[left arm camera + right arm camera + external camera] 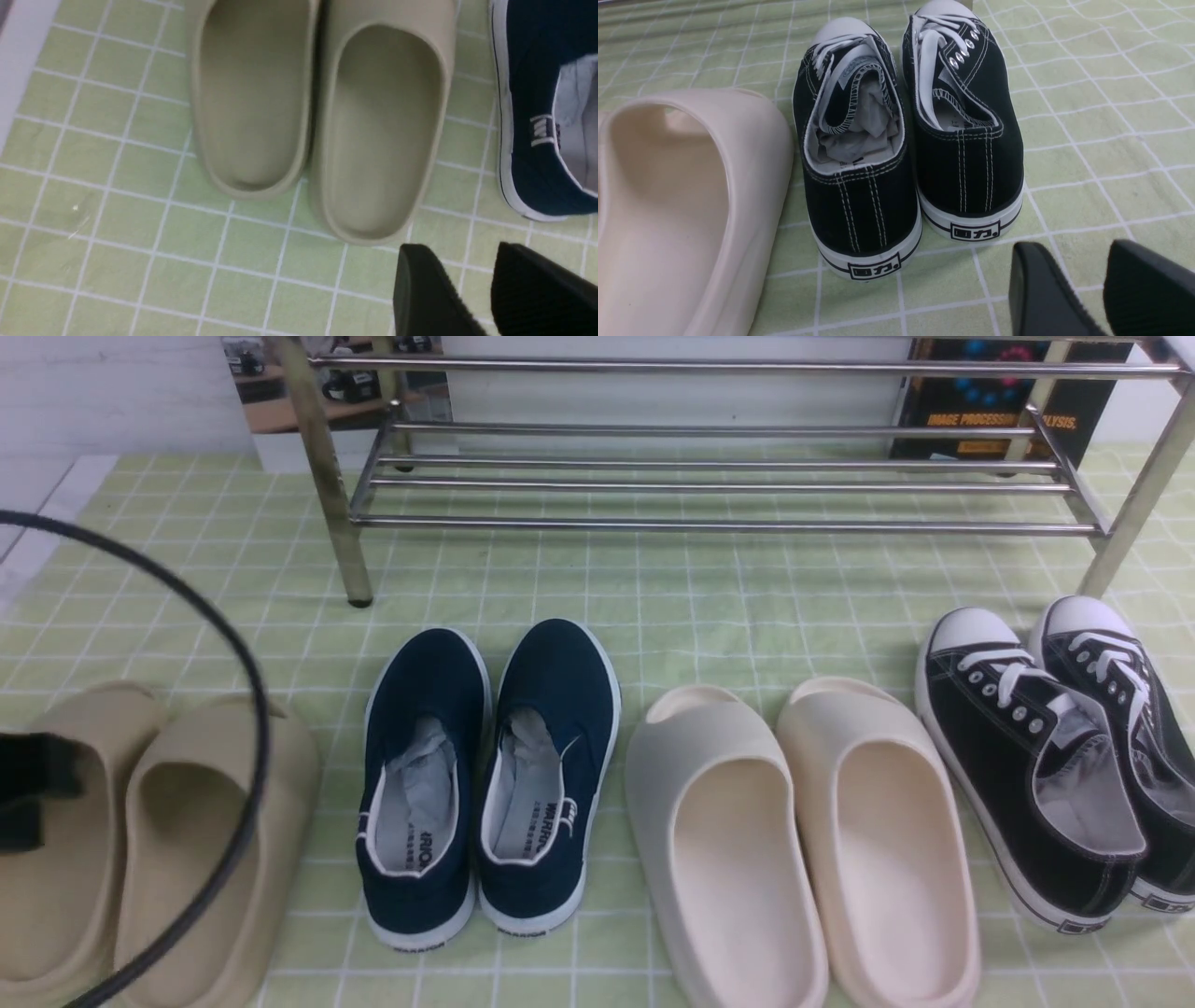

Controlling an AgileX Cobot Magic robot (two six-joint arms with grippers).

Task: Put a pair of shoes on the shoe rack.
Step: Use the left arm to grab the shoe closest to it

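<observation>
At the lower left of the front view a black cable [252, 728] curves over the beige slides [187, 831], which are cut by the frame's edge. In the left wrist view the left gripper [460, 252] hangs over the green checked cloth [709, 607], its jaws apart with nothing between them. Left of the centre, the pair of shoes [485, 775] stands on the cloth, side by side and touching. Both toes point to the top of the frame, toward the shoe rack [709, 485], and the long axes run nearly upright in the picture. Crumpled paper [425, 775] sits inside each. A band of bare cloth separates the toes from the rack's front bar. Further right come the cream slides [803, 840], then the black sneakers [1036, 747] at the right edge. In the right wrist view the right gripper [1069, 249] is parted too, holding nothing.
</observation>
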